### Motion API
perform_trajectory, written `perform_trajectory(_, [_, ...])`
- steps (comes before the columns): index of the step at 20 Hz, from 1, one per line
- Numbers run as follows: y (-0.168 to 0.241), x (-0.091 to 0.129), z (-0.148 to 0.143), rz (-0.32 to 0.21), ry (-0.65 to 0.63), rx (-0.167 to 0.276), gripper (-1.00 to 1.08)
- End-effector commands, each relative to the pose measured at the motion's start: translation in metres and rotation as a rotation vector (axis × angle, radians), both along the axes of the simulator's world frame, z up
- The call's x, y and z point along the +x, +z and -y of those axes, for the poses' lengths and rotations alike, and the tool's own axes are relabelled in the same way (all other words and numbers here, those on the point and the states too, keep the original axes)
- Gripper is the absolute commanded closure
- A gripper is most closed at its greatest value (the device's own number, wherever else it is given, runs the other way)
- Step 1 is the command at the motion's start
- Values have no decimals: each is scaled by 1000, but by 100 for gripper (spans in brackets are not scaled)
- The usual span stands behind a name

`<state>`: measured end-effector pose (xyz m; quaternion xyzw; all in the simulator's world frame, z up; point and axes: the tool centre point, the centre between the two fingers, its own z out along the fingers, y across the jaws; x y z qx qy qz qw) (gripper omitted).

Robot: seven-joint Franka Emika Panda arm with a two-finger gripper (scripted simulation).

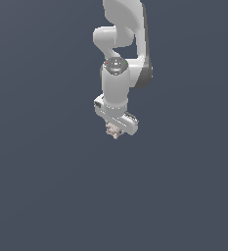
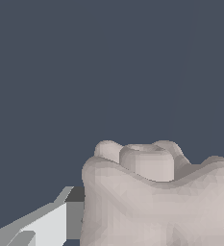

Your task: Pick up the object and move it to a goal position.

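**Pale chunk sits directly under the white gripper**

Taking the white, blocky two-finger gripper (image 1: 117, 128) at the end of the white Panda arm as the landmark, the small lumpy pinkish-beige chunk (image 1: 113, 131) lies immediately beneath it, touching or nearly touching its underside and peeking out toward the exterior view's left. There is no sideways gap to close: the object is right at the fingertips, not ahead of or beside them.

In the wrist view the same chunk (image 2: 156, 197) fills the near foreground, knobbly on top with a rounded stub in its middle. One pale grey finger (image 2: 46, 226) shows beside it, close against its flank; only a sliver of the other finger shows, at the right edge. Whether the fingers are pinching the chunk or merely straddling it cannot be told from these pictures.

The chunk reads as broader across than it is deep in the wrist view, but its true long axis is unclear. The flat dark grey-blue background (image 1: 37, 196) gives no shadow or edge, so whether the chunk rests on a surface or hangs lifted is not visible, and no goal marker shows.
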<state>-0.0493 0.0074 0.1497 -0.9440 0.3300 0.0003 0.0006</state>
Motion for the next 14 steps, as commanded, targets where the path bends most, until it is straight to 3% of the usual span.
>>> perform_trajectory(1, [12,-11,2,0,0,0,108])
perform_trajectory(14, [39,-33,6,0,0,-1,108])
